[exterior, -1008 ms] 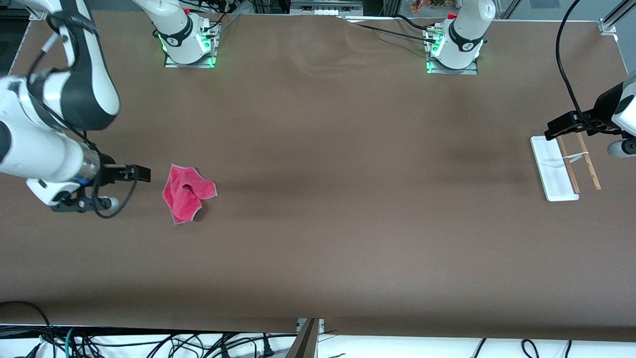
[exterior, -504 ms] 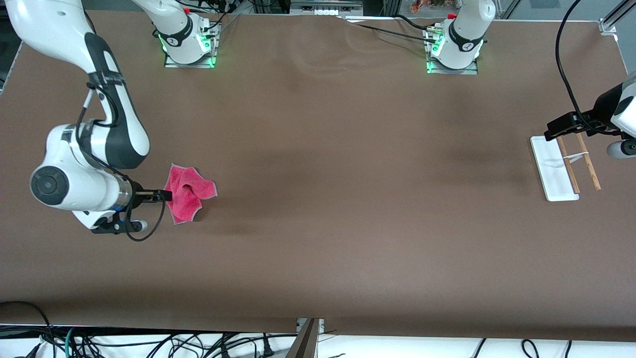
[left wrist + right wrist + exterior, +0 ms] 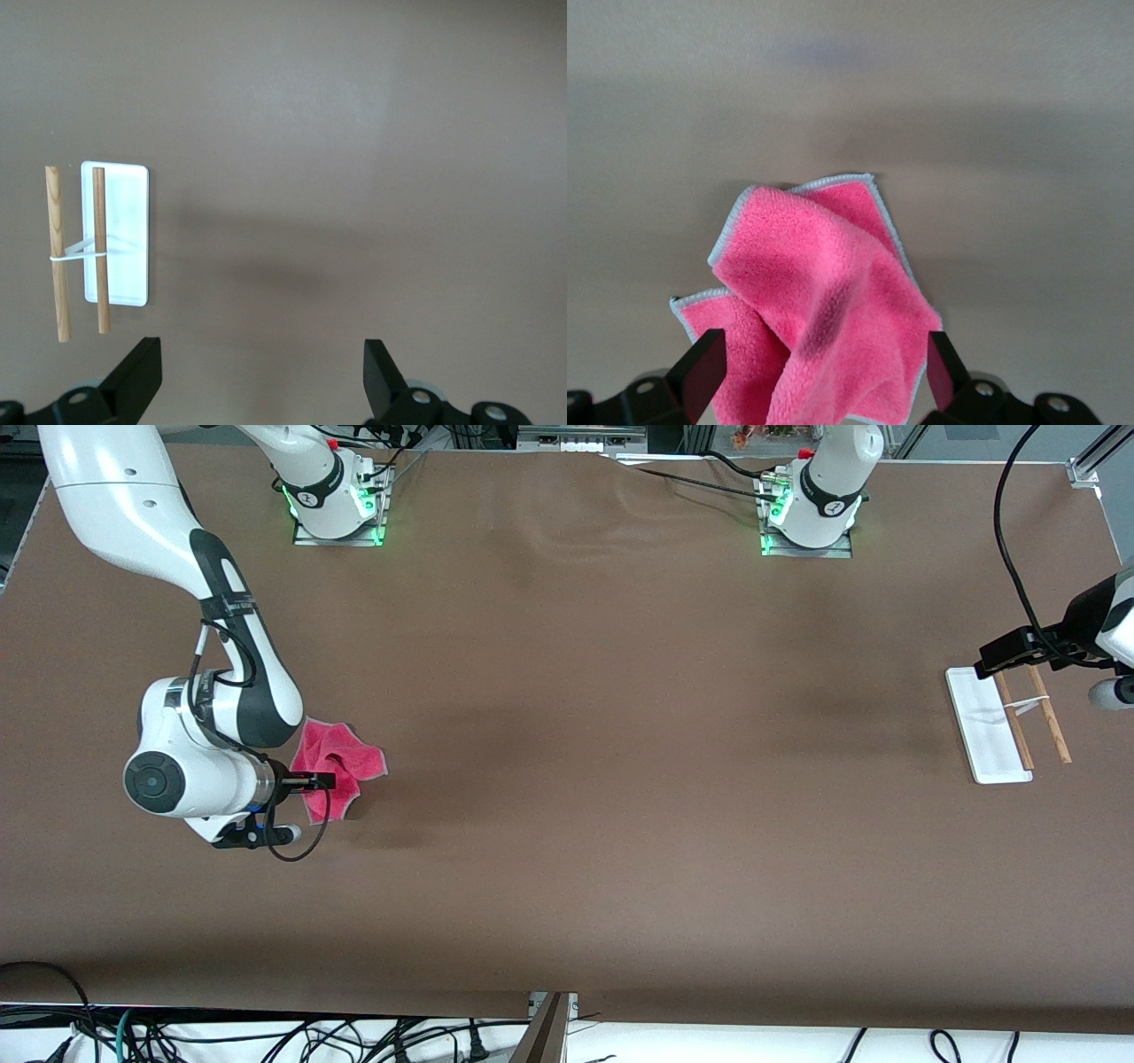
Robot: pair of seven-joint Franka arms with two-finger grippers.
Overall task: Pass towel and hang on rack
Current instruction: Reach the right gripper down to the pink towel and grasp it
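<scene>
I am holding my right claw (image 3: 323,781) over the crumpled pink towel (image 3: 341,766), its two fingers (image 3: 700,367) spread wide and gripping nothing, straddling the cloth as the right wrist view shows. The towel is lying on the brown counter (image 3: 620,779) near the edge at the right arm's end. The step in hand is, by my judgement, the first pick-up; passing and hanging are not yet begun. The next move is calling for a straight descent onto the raised fold, then closing on it. My left claw (image 3: 261,376) is waiting released over the rack (image 3: 1005,726), which is standing near the counter edge at the left arm's end, well apart from the towel.
</scene>
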